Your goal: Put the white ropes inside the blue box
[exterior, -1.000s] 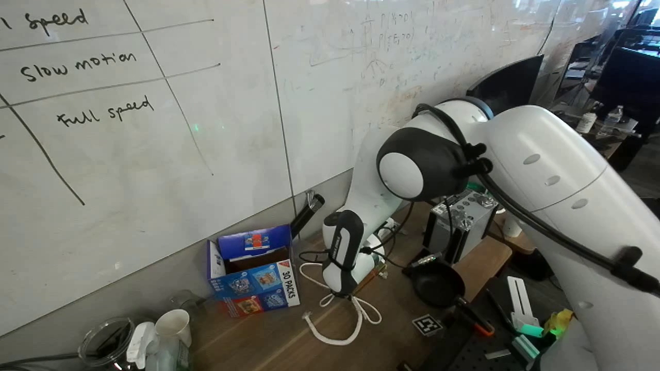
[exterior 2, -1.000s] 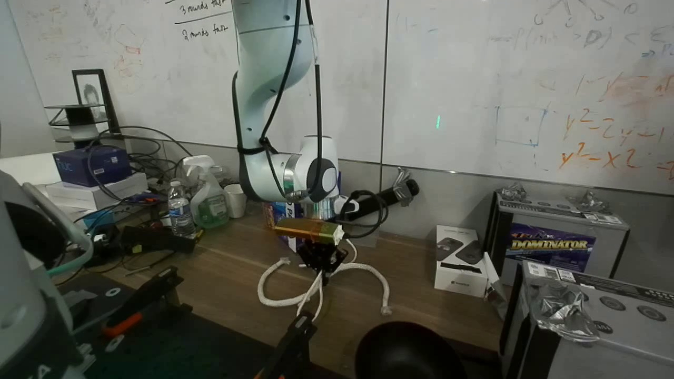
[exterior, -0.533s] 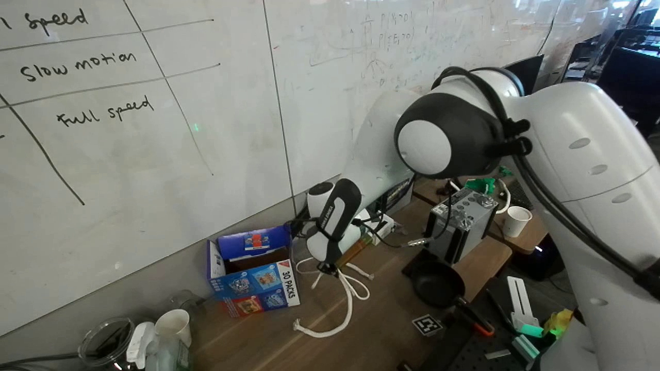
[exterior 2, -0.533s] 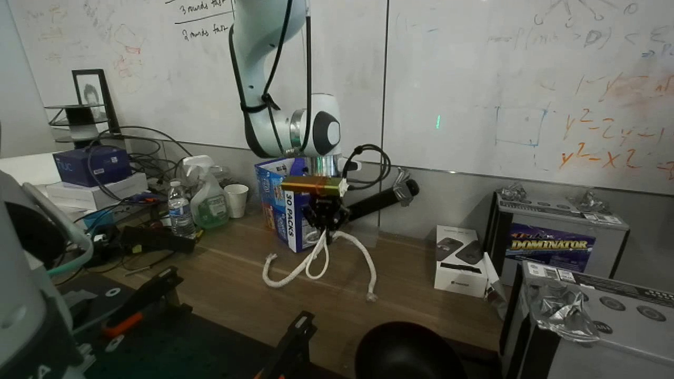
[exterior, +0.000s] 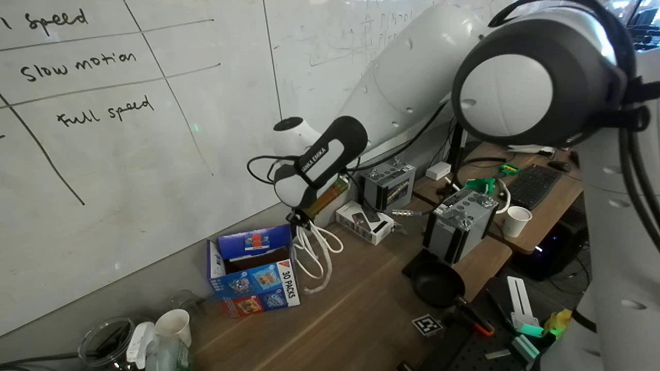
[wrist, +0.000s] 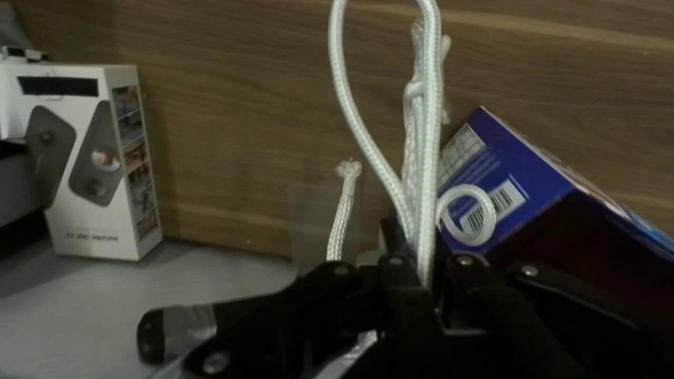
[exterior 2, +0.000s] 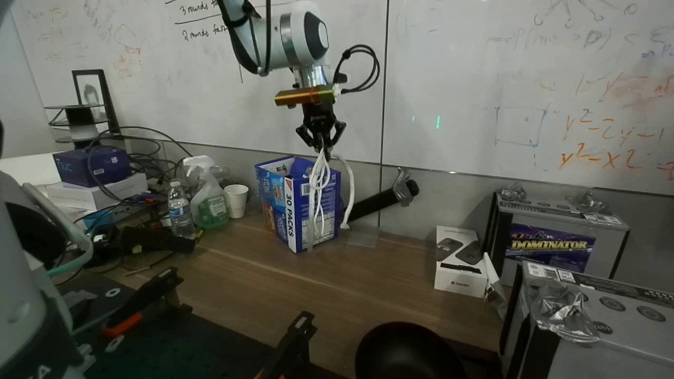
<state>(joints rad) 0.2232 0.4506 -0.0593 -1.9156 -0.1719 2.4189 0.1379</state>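
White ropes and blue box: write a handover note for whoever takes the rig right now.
End effector: shut on the white ropes; loops and loose ends dangle below it.
Blue box: upright on the table, top open. The ropes hang beside it, outside; whether any strand touches it is unclear.
Done: ropes gripped, most of their length held up off the table.
Left: ropes into the box. Probably bring them over the opening, lower, release, and watch for ends catching on the rim.
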